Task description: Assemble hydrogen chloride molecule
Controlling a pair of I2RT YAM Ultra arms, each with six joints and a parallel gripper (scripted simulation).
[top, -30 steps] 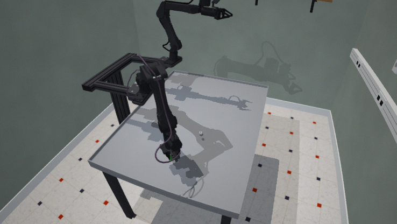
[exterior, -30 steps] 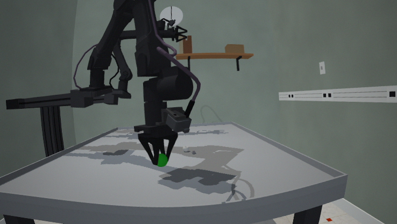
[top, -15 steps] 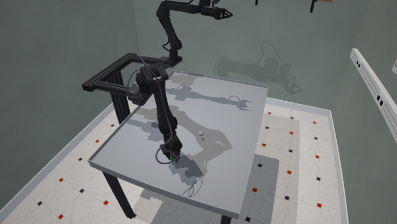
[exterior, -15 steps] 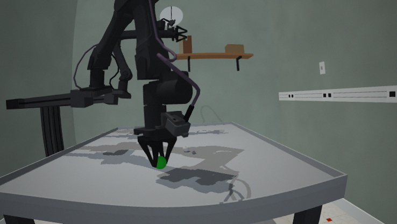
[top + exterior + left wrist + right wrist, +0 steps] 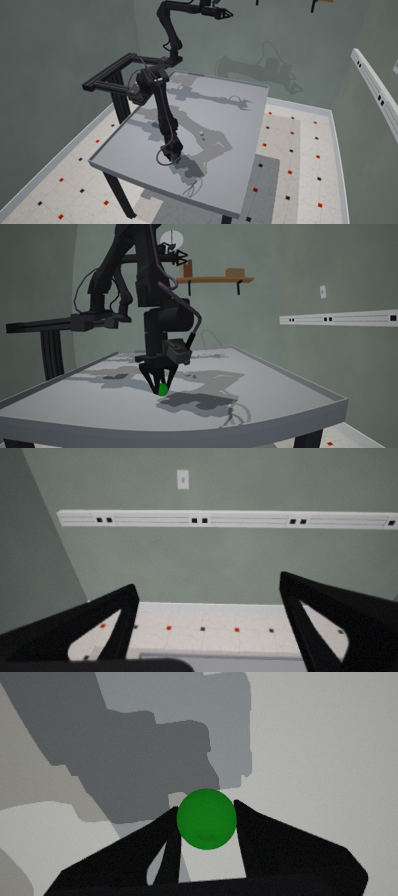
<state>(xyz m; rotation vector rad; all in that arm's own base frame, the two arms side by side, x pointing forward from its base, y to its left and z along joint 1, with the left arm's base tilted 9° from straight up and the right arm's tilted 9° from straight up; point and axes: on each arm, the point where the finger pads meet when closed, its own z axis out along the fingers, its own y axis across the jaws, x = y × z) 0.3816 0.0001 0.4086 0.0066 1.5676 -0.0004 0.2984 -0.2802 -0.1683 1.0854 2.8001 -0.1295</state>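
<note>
The green ball (image 5: 171, 159) (image 5: 163, 389) (image 5: 207, 819) is between the fingertips of my right gripper (image 5: 162, 391) (image 5: 206, 811), which is shut on it. It is low over the table near its front; the exact gap under it is hard to tell. A faint dark mark shows low on the ball in the right wrist view, and its hole is not clear. The small white ball (image 5: 201, 133) (image 5: 185, 372) lies farther back on the table. The grey peg (image 5: 203, 139) (image 5: 194, 376) lies close beside it, apart from it. My left gripper (image 5: 228, 14) (image 5: 205, 586) is open and empty, high up, far from the parts.
The table (image 5: 234, 117) (image 5: 111, 415) has a low raised rim. Arm shadows cross its top and fall around the white ball and the peg. The arms stand on a black frame (image 5: 107, 70) at one side of the table. A wall shelf (image 5: 214, 279) hangs beyond the table.
</note>
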